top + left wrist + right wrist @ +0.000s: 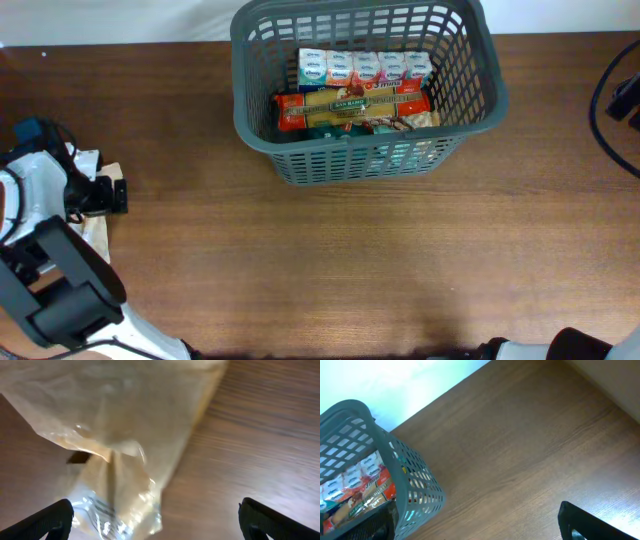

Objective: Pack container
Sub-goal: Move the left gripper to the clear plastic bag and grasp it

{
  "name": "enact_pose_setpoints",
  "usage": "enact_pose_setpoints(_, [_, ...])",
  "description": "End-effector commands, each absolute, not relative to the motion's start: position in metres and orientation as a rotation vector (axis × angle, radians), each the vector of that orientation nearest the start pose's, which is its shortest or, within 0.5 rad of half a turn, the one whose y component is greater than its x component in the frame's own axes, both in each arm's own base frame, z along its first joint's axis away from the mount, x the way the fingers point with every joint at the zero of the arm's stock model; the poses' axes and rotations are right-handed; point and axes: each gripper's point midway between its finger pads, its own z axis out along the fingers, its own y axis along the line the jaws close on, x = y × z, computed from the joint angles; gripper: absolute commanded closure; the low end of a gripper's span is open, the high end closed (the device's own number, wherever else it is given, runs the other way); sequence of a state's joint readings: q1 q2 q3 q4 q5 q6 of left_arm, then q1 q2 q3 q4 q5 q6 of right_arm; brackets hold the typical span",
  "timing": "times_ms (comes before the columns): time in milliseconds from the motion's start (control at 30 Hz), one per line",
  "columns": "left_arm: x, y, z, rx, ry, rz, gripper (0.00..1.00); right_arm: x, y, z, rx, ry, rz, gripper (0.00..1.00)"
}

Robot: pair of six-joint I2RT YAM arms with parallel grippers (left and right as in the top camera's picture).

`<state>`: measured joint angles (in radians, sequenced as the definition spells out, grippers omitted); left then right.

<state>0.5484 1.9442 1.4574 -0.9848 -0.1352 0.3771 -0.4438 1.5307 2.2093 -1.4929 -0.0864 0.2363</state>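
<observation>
grey basket point(417, 487) left, packets point(355, 485) inside, wooden table point(520, 435), pincer point(477, 527) seemingly open

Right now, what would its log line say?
basket: packets inside | left gripper: open over clear bag | right gripper: open, empty

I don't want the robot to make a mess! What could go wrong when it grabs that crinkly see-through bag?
The bag is thin, floppy plastic; the open left gripper might pinch only a loose fold, so it could slip or tear.
The basket sits far across the table, so a weak hold could drop the bag on the way.
Packets already fill much of the basket floor, so the bag may end up perched on top.
</observation>
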Motion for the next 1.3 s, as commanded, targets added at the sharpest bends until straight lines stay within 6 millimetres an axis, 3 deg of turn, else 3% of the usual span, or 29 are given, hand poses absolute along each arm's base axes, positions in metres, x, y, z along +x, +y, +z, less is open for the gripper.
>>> enact_pose_setpoints(0, [0.307,0.237,0.042,-0.296,3.132,0.34,0.0,0.304,-0.131,0.402,0.769,2.245,-0.002,0.01])
enact_pose_setpoints(100, [0.308,0.238,0.032,-0.29,3.148,0.339,0.05,0.304,-0.131,0.402,0.77,2.245,-0.002,0.01])
enact_pose_setpoints(200, [0.307,0.238,0.021,-0.289,3.172,0.323,0.18,0.304,-0.131,0.402,0.77,2.245,-0.002,0.01])
enact_pose_setpoints(400, [0.3,0.237,-0.002,-0.285,3.237,0.311,0.19,0.304,-0.131,0.402,0.77,2.245,-0.002,0.01])
enact_pose_setpoints(600, [0.303,0.239,-0.005,-0.286,3.226,0.319,0.34,0.304,-0.131,0.402,0.769,2.245,-0.002,0.01])
enact_pose_setpoints(633, [0.303,0.239,-0.005,-0.286,3.226,0.319,0.4,0.304,-0.131,0.402,0.769,2.245,-0.002,0.01])
enact_pose_setpoints(767, [0.304,0.239,-0.005,-0.314,3.221,0.319,0.98,0.304,-0.131,0.402,0.77,2.245,-0.002,0.01])
enact_pose_setpoints(900, [0.316,0.232,0.001,-0.396,3.179,0.257,0.98,0.304,-0.131,0.402,0.769,2.245,-0.002,0.01])
enact_pose_setpoints(1033, [0.353,0.213,0.029,-0.357,3.083,0.052,0.98,0.304,-0.131,0.402,0.769,2.245,-0.002,0.01])
enact_pose_setpoints(1167, [0.389,0.205,0.083,-0.3,2.984,-0.017,0.98,0.304,-0.131,0.402,0.77,2.245,-0.002,0.01])
enact_pose_setpoints(1267, [0.414,0.198,0.139,-0.246,2.884,-0.035,0.98,0.304,-0.131,0.402,0.769,2.245,-0.002,0.01])
